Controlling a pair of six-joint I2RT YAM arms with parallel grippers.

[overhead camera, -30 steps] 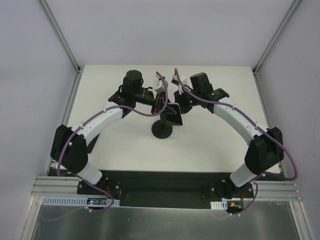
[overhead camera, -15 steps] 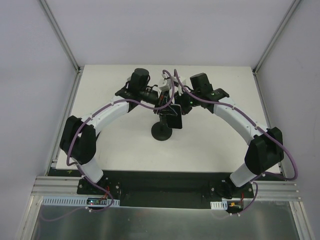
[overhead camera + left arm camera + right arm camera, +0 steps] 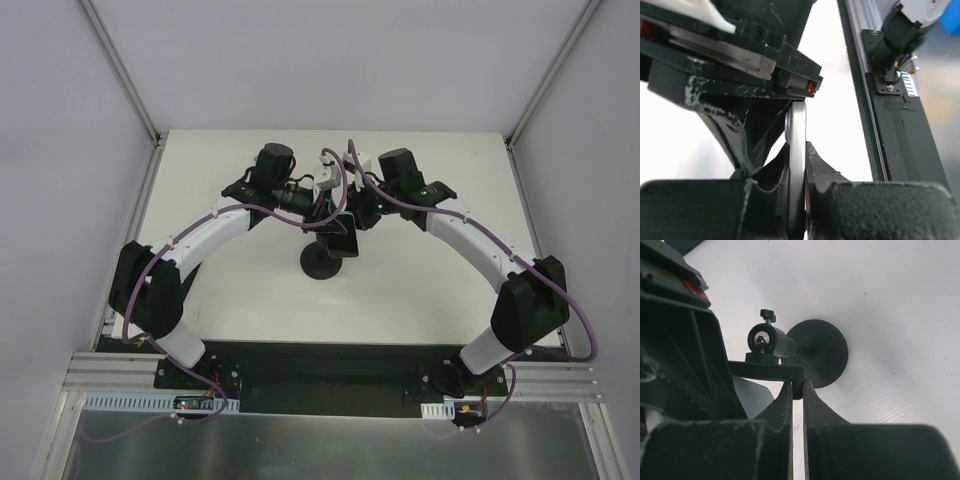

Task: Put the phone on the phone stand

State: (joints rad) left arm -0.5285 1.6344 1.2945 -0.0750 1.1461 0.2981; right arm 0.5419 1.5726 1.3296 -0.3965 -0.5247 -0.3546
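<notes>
My left gripper (image 3: 796, 156) pinches the phone (image 3: 796, 122) edge-on beside the phone stand (image 3: 821, 353), whose cradle my right gripper (image 3: 797, 388) seems closed on, so I should seat it slowly and squarely.

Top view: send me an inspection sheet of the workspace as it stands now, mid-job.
Surface: white table, no spills or marks seen.
Job's things: phone held edge-on, close to the top of the stand. The stand is upright on its round base. Whether the phone is seated cannot be told.
Clutter: a dark flat object at the left, partly hidden by the left arm.
Grippers: left pincer shut on the phone; right pincer shut on the edge of the stand's cradle.
Cables: purple cables along both arms, looping above the phone.
Surroundings: grey walls, metal frame.
</notes>
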